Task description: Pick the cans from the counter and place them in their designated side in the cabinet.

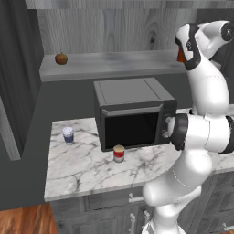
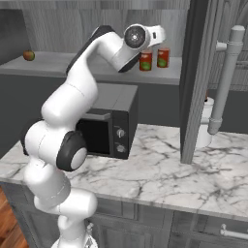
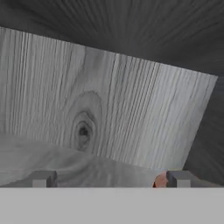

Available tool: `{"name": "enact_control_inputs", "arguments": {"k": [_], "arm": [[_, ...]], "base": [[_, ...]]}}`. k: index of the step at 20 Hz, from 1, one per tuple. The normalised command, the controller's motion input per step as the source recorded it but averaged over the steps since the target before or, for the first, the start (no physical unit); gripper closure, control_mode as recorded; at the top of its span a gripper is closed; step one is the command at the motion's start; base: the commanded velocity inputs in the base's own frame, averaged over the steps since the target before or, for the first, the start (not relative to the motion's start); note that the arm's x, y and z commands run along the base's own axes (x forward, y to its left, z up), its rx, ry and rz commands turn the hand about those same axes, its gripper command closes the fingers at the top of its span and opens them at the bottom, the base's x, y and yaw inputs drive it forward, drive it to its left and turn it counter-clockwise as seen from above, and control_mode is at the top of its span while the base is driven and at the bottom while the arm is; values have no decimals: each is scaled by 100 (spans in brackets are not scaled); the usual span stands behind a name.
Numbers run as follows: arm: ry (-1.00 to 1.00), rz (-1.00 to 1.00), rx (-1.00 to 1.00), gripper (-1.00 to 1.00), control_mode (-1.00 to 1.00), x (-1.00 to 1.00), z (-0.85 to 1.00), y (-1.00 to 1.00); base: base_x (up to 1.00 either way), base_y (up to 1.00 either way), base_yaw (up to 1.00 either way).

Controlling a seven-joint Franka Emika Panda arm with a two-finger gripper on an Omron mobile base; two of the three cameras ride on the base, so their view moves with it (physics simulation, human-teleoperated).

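- Check the gripper [image 3: 109,178] first: in the hand view the two fingertips [image 3: 42,178] stand wide apart with nothing between them, so treat the fingers as released.
- Note the sliver of red just beside the right-hand fingertip; it is probably one of the shelved cans, but too little shows to be sure.
- Locate the cabinet shelf [image 2: 87,65], the landmark here. Two cans stand upright on its right end, side by side: one orange-red with a green patch [image 2: 145,61], one beside it [image 2: 163,57]. The hand is at that end, close to them.
- An apple [image 1: 61,58] sits on the shelf's far left end.
- Below the shelf, on the counter [image 1: 82,169], a red-labelled can with a tan top [image 1: 119,153] stands in front of the microwave [image 1: 130,114]; a cup [image 1: 68,135] stands further left.
- Judged step: placing on the shelf appears done. Next, back the hand out clear of the shelf, then lower it to the counter can.
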Motion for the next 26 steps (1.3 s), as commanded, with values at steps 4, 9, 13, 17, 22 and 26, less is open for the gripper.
{"name": "enact_control_inputs", "arguments": {"k": [4, 9, 13, 17, 22, 26], "arm": [[-20, 10, -7, -100, -100, -52, 0, 52], [-6, 10, -10, -100, -100, -47, 1, 61], [0, 8, -12, -100, -100, -65, 6, 35], [4, 4, -14, -100, -100, -66, 9, 35], [8, 1, -14, -100, -100, -65, 10, 41], [-1, 1, -11, -100, -100, -85, 1, 29]], "base": [[0, 0, 0], [0, 0, 0], [0, 0, 0], [0, 0, 0], [0, 0, 0], [0, 0, 0]]}}
